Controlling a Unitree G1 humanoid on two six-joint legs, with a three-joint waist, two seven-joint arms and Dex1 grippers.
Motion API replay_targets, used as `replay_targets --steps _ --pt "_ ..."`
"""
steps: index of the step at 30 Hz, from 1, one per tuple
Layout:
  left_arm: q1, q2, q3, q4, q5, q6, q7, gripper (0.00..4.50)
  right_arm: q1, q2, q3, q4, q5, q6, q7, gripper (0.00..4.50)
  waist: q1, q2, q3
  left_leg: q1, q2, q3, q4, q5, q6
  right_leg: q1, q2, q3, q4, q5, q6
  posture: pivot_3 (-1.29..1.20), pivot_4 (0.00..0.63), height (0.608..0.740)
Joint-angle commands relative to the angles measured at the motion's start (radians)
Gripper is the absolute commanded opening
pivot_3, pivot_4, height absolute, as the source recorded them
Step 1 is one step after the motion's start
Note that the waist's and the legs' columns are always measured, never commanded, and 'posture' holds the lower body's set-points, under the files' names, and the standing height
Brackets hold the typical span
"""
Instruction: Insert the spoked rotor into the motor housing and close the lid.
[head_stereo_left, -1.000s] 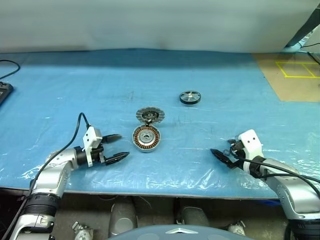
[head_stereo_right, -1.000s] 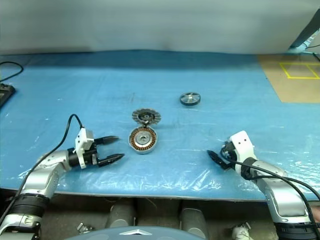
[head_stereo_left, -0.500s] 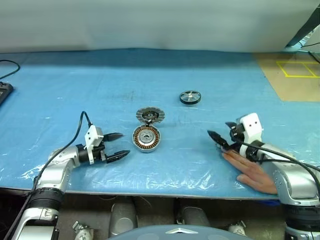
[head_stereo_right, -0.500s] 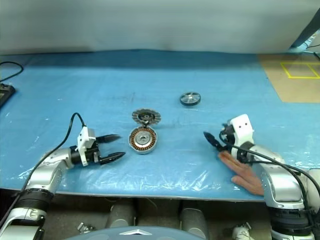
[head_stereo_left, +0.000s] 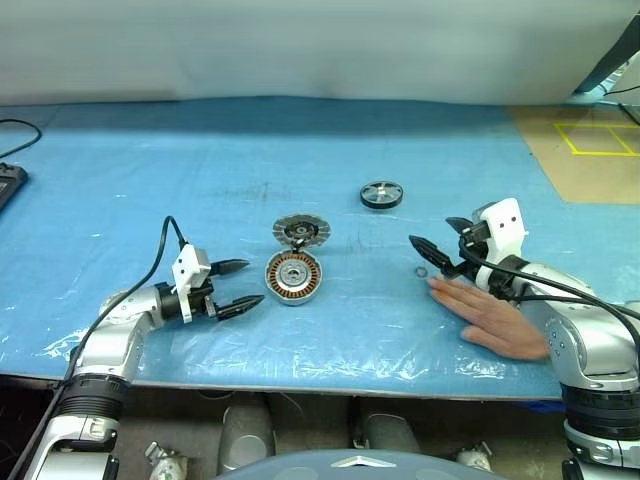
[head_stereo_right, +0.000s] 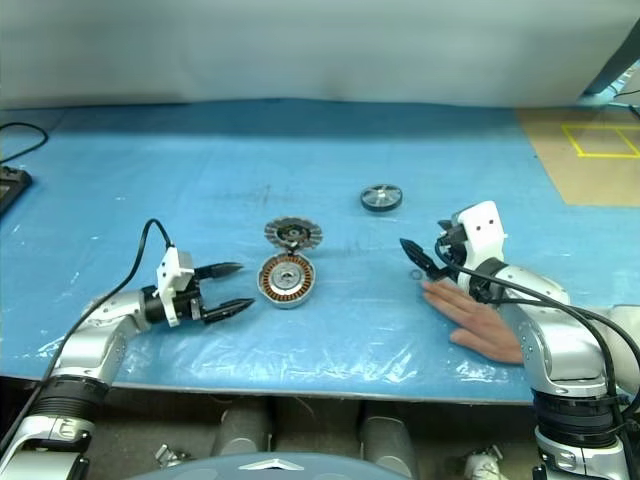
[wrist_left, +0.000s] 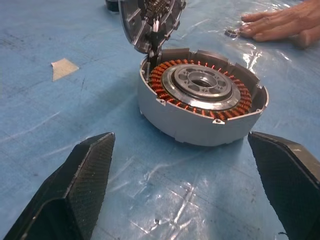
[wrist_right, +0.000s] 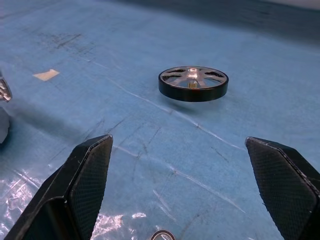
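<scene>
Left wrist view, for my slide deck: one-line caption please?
Open motor housing with copper windings, lid tilted up behind, framed by the left gripper's open jaws.

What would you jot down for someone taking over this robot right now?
Left gripper: open, empty, beside the motor housing.
Right gripper: open, empty, aimed toward the spoked rotor, well short of it.
A person's hand lies flat on the blue sheet under the right arm, by a small ring.
Lid stands open at the housing's far edge.
Done: nothing. Left: pick up rotor, seat it, close lid.
</scene>
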Motion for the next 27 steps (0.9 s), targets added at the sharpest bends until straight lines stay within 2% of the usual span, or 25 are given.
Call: replay_targets --steps 1,8,27 --pt "-0.004 0.001 0.002 -0.045 -0.010 0.009 0.007 4.50 0.001 -0.012 0.030 -0.065 0.005 0.006 0.012 4.49 -0.001 0.000 0.000 0.000 0.000 0.000 0.000 0.000 0.000 0.000 0.000 0.000 0.000 0.000 0.000 0.00 0.150 0.740" --pt "-0.008 0.007 0.003 -0.052 -0.013 0.024 0.004 4.50 0.071 -0.015 0.092 -0.071 -0.047 0.009 -0.014 4.49 0.001 0.000 0.000 0.000 0.000 0.000 0.000 0.000 0.000 0.000 0.000 0.000 0.000 0.000 0.000 0.00 0.150 0.740" --pt "-0.012 0.012 0.007 -0.046 -0.007 0.024 0.000 4.50 0.117 -0.020 0.054 0.110 -0.104 -0.076 -0.008 4.49 0.000 0.000 0.000 0.000 0.000 0.000 0.000 0.000 0.000 0.000 0.000 0.000 0.000 0.000 0.000 0.00 0.150 0.740"
